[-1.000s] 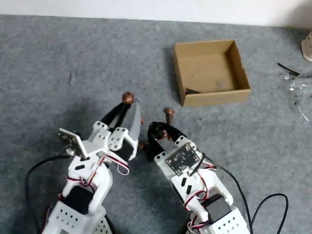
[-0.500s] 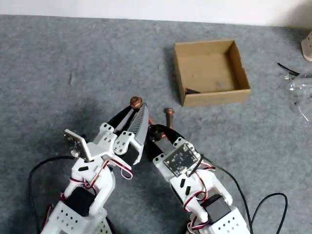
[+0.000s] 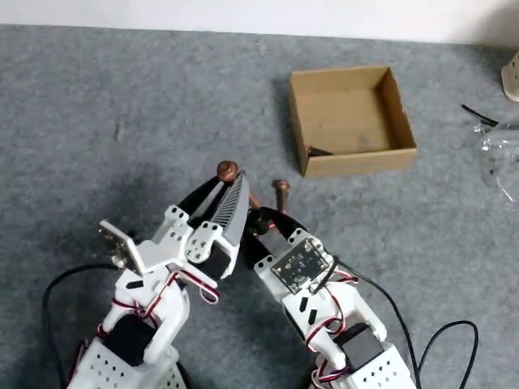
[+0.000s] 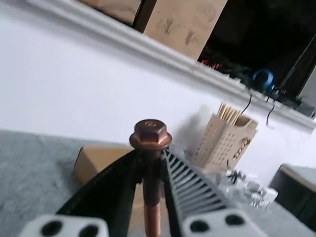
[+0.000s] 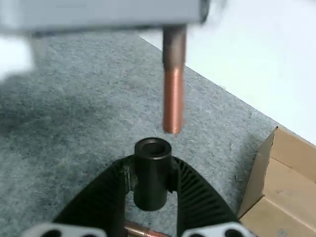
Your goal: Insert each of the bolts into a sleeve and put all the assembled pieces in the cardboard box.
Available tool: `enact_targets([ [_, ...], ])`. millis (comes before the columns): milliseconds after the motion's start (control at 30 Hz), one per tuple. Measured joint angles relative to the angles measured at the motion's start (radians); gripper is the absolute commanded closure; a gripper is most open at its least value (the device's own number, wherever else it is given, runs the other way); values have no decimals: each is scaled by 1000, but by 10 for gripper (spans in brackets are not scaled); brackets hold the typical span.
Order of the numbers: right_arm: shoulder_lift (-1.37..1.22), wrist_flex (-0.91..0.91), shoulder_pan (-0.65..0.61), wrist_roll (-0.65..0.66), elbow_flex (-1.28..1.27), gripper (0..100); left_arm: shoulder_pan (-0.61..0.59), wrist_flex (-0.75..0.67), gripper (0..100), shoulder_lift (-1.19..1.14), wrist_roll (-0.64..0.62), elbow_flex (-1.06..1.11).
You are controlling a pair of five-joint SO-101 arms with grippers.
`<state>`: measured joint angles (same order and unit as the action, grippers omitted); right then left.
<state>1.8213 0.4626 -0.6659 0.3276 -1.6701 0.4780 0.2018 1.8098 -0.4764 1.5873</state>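
Note:
My left gripper (image 3: 227,181) is shut on a copper bolt (image 4: 150,136), head up, shaft pointing down between the fingers. My right gripper (image 5: 150,170) is shut on an upright black sleeve (image 5: 150,187) with its bore facing up. In the right wrist view the bolt's shaft (image 5: 173,94) hangs just above the sleeve's mouth, slightly to one side and not inside. In the high view the two grippers meet at the table's middle, and the right gripper (image 3: 261,220) lies just right of the left. The open cardboard box (image 3: 357,162) stands beyond them.
A second bolt (image 3: 280,193) rests on the grey carpet just past the right gripper, and another bolt (image 5: 143,231) lies under the sleeve. A dark piece (image 3: 319,151) lies in the box's near left corner. Clear plastic and cables (image 3: 495,138) sit at the right edge.
My left gripper has carried the bolt to the right, bringing it over the sleeve in my right gripper. The right arm has hardly moved.

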Motion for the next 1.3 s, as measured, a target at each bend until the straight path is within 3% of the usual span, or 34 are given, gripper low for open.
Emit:
enact_targets([
  [133, 0, 0, 3, 21, 0, 993, -3, 58, 994, 0, 0, 0],
  [700, -2, 2, 8, 37, 0, 993, 40, 61, 994, 14, 5, 28],
  [1000, 0, 2, 20, 37, 0, 993, 97, 69, 994, 2, 103, 64],
  [1300, 0, 2, 18, 37, 0, 993, 104, 169, 994, 0, 104, 78],
])
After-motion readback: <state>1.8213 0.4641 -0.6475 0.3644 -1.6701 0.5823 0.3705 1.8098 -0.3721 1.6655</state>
